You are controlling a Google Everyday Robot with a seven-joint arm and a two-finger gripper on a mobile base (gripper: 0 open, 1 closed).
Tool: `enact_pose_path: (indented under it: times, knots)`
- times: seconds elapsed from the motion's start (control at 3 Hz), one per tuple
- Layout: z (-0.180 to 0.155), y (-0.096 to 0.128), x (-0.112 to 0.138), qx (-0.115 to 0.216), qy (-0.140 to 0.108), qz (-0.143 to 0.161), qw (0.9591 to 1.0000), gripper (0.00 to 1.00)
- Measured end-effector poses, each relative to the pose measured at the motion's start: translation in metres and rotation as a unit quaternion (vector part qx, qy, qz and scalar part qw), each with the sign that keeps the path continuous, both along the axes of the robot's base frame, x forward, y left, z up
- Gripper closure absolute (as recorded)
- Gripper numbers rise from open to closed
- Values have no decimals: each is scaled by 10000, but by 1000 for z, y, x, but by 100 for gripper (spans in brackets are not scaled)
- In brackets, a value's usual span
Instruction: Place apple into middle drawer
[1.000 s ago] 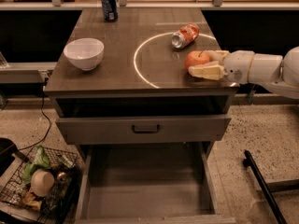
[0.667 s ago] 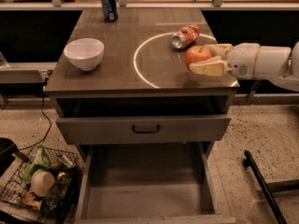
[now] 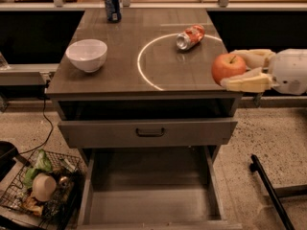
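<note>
The red-orange apple sits between the cream fingers of my gripper, which is shut on it. The gripper holds the apple in the air at the right edge of the cabinet top, level with its front corner. The white arm reaches in from the right. The middle drawer is pulled out, a wide grey box with a bare floor, well below and left of the apple. Above it is a closed drawer front with a dark bar handle.
A white bowl, a blue can and a crushed red-and-silver can stand on the cabinet top. A wire basket of scraps sits on the floor at the left. A black bar lies on the floor at the right.
My gripper has carried the apple off the tabletop, to the right and toward the front, so it now hangs at the cabinet's right edge.
</note>
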State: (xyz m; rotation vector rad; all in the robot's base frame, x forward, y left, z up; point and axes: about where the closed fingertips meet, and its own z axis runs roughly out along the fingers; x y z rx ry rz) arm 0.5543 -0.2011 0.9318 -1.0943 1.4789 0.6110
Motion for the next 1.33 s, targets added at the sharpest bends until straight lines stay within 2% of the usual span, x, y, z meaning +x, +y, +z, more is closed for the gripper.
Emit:
enact_pose_path:
  times: [0.33, 0.67, 1.0, 1.33]
  knots:
    - [-30, -25, -48, -460, 184, 244, 9985, 100]
    - [-69, -39, -86, -892, 526, 437, 9937, 100]
    - [-110, -38, -109, -1113, 923, 660, 9873, 100]
    - [-116, -27, -112, -1120, 900, 712, 9871, 100]
